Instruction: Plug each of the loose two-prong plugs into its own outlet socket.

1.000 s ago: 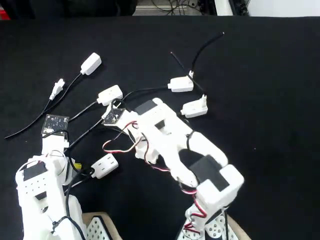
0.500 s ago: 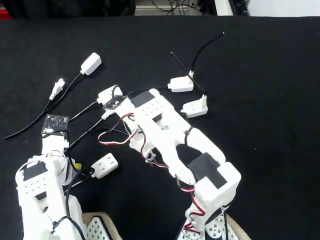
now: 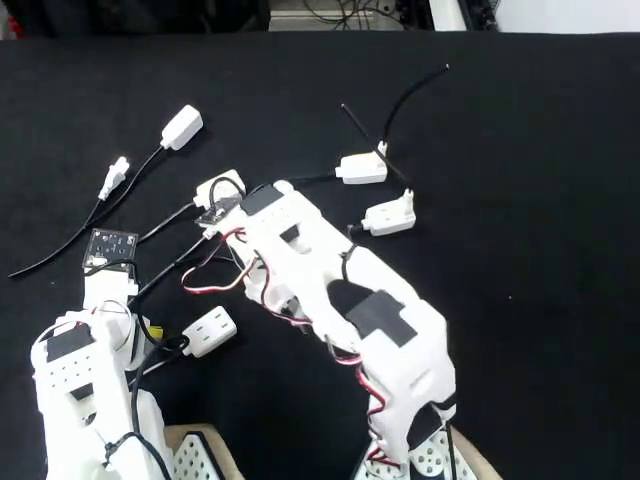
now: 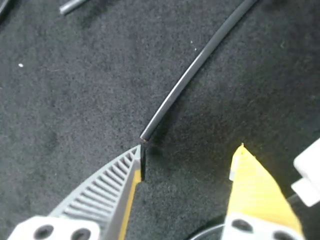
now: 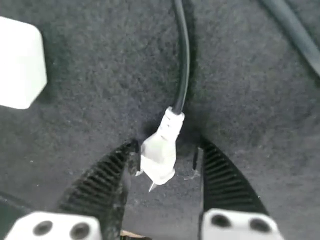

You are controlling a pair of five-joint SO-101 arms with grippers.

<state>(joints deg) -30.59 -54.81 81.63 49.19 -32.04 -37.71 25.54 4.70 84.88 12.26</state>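
My right gripper (image 5: 166, 146) is open, its black fingers (image 5: 112, 182) standing on either side of a white two-prong plug (image 5: 160, 152) that lies on the black mat with its cord running away. A white outlet socket (image 5: 20, 62) lies just beyond. In the high view the right arm (image 3: 330, 290) stretches to a white socket (image 3: 220, 188) left of centre. Another loose plug (image 3: 115, 178) lies at the far left. My left gripper (image 4: 190, 147) hangs open above the mat by a black cable (image 4: 195, 65), near the front left.
More white sockets lie about: one at the back left (image 3: 183, 127), two right of centre (image 3: 362, 168) (image 3: 390, 217), one beside the left arm (image 3: 210, 330). Black cords cross the left half of the mat (image 3: 540, 200).
The right arm has swung left and away from its base, bringing its wrist up against the socket left of centre. The left arm has kept still.
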